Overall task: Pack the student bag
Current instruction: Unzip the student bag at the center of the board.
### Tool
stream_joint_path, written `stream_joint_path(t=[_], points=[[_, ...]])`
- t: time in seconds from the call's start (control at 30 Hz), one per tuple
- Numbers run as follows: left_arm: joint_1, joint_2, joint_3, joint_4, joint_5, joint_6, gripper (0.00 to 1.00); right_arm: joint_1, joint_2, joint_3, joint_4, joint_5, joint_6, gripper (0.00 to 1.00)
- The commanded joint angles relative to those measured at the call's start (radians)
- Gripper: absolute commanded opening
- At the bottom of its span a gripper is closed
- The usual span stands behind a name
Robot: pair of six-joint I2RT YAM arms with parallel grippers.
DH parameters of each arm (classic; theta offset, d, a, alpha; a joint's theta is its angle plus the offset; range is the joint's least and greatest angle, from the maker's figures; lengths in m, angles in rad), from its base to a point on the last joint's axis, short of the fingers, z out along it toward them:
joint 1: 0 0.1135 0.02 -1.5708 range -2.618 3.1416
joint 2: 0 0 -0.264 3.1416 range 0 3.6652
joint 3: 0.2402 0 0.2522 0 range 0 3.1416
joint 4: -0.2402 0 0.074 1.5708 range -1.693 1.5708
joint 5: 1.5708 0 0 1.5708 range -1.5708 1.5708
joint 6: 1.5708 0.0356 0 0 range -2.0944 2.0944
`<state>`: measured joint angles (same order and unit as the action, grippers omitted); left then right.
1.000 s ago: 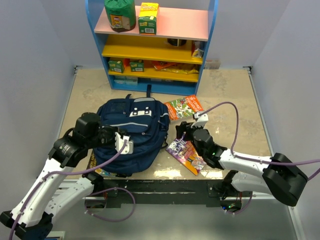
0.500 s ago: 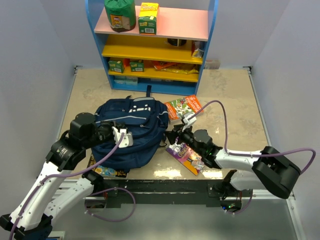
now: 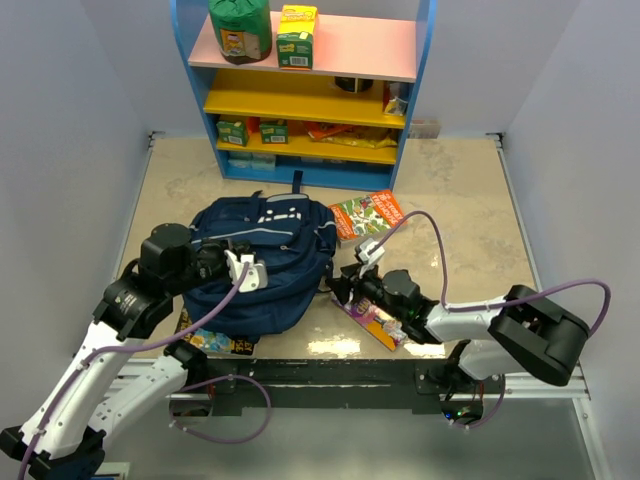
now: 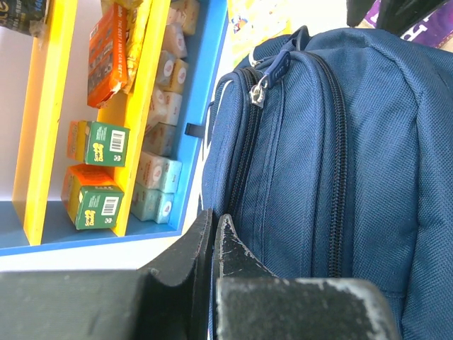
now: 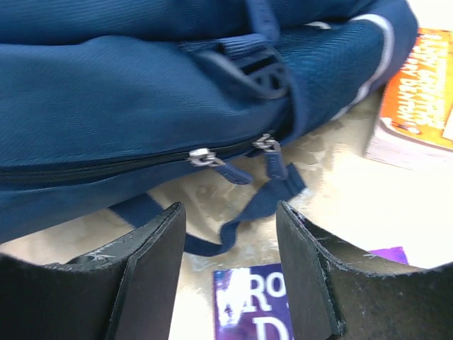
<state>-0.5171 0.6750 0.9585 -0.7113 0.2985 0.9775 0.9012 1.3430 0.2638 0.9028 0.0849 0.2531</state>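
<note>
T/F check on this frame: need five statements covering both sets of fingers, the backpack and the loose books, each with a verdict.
1. The right gripper has its fingers apart and grips nothing. True.
2. The left gripper is wide open. False: its fingers are closed on the backpack's fabric.
3. The purple book is inside the backpack. False: it lies on the table next to the backpack.
4. Two zipper pulls sit close together on the backpack side that the right wrist camera faces. True.
5. The orange-and-green book lies on the pink top shelf. False: it lies on the table, between the backpack and the shelf unit.
</note>
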Motion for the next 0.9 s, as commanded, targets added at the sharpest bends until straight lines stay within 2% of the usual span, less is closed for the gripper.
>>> stream_joint_path(t=[0.0, 0.2, 0.3, 0.4, 0.63, 0.87], points=[[0.006, -0.017, 0.039, 0.196, -0.018, -0.013, 0.0, 0.033, -0.011, -0.006, 0.087, -0.001, -0.008, 0.57], [0.006, -0.025, 0.036, 0.191, -0.013, -0.007, 0.0, 0.056, 0.048, 0.017, 0.099, 0.01, -0.017, 0.55], [0.006, -0.029, 0.037, 0.187, -0.01, -0.008, 0.0, 0.061, 0.091, 0.034, 0.117, 0.042, -0.023, 0.5], [0.006, -0.032, 0.042, 0.174, -0.007, -0.005, 0.0, 0.064, 0.119, 0.051, 0.145, 0.078, -0.034, 0.43], [0.008, -0.034, 0.04, 0.151, -0.002, -0.007, 0.0, 0.08, 0.101, 0.034, 0.197, 0.157, -0.041, 0.15], [0.006, -0.026, 0.045, 0.148, 0.01, -0.019, 0.0, 0.107, 0.123, 0.035, 0.202, 0.136, -0.048, 0.11]])
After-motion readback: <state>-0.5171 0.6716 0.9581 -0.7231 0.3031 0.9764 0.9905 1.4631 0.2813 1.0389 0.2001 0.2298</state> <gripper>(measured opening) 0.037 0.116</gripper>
